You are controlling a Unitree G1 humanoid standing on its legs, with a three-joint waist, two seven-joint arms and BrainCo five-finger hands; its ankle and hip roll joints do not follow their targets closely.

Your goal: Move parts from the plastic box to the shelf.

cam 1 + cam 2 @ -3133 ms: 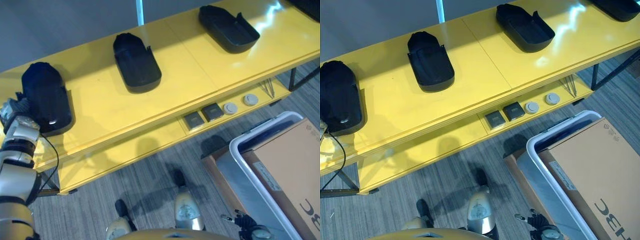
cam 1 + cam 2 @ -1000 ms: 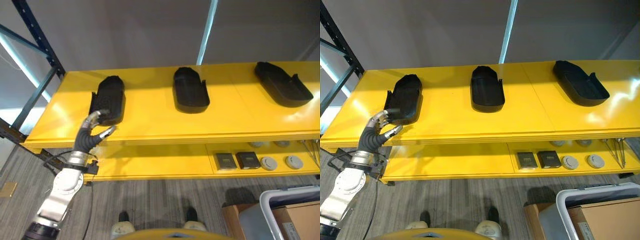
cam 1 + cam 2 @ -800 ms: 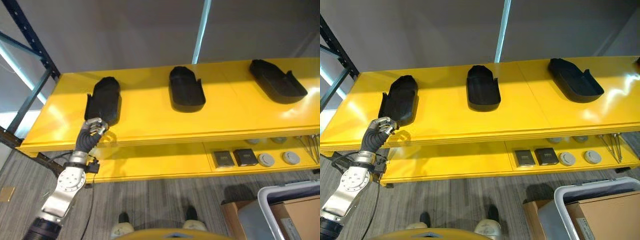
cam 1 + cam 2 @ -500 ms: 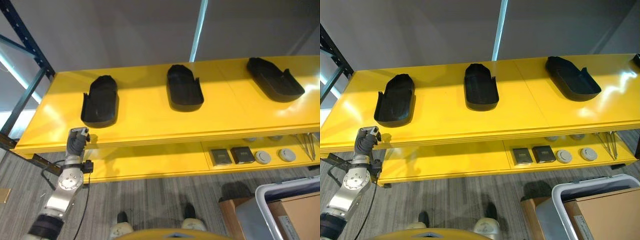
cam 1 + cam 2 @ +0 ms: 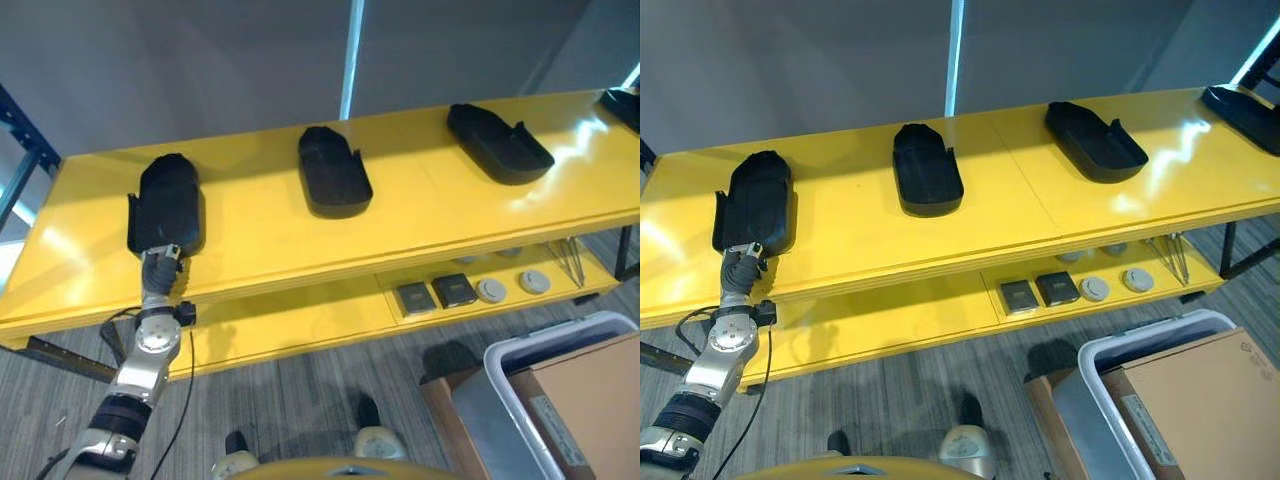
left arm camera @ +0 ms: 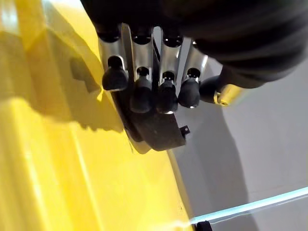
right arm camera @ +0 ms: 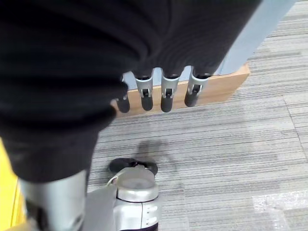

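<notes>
The yellow shelf spans the scene from left to right, with a lower yellow ledge beneath its near edge. At the near right stands the plastic box, white-rimmed and grey-walled, with a brown cardboard carton resting in it.

Four black parts lie on the shelf, well apart. Each is a shallow, elongated matte shell, rounded at one end with a raised rim. The leftmost part sits close to the near edge, the next part lies left of centre, a third part lies to the right, and a fourth part is cut by the far right edge.

My left hand is at the near end of the leftmost part; my fingers are curled inward and hold nothing. My right hand hangs over the grey carpet, fingers relaxed and empty.

On the lower ledge lie two dark square pieces and four round white discs.
</notes>
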